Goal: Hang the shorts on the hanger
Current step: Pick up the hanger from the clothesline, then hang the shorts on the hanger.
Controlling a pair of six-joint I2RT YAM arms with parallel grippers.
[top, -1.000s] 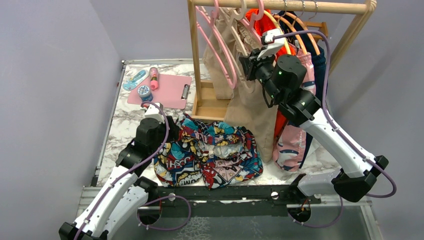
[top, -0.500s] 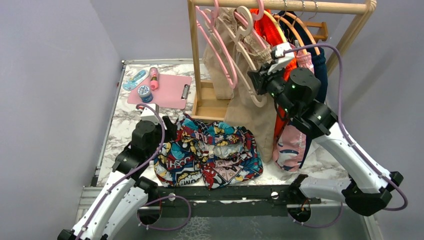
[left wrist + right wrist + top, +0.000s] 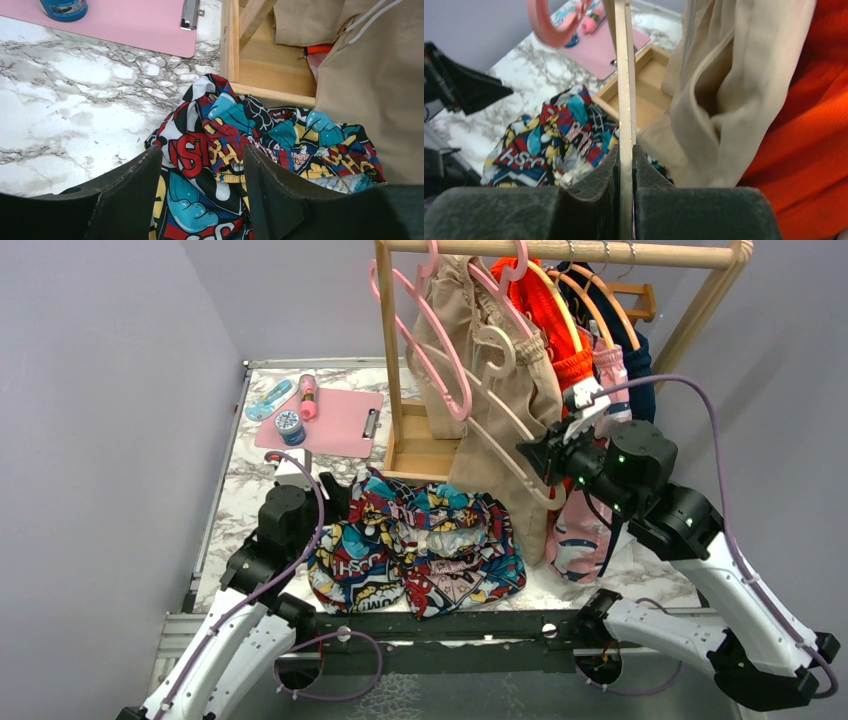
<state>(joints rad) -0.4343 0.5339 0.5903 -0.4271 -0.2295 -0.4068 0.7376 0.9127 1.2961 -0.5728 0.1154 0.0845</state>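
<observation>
So far, only the hanger [image 3: 625, 75] was secured: the right gripper [image 3: 625, 156] pinched its frame, hook off the rail [image 3: 600, 252]. The shorts [image 3: 420, 540] lay crumpled on the table [image 3: 245, 480], beneath the spread left gripper [image 3: 202, 152]. Hanging was not yet begun.

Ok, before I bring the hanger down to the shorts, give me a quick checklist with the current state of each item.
1. Right fingers shut on the hanger: ok.
2. Hanger hook off the rail: ok.
3. Hanger clear of the pink hanger: cannot tell, they overlap in the top view.
4. Left fingers open, over the shorts: ok.
5. Shorts spread flat: not ok, bunched on the table.
</observation>
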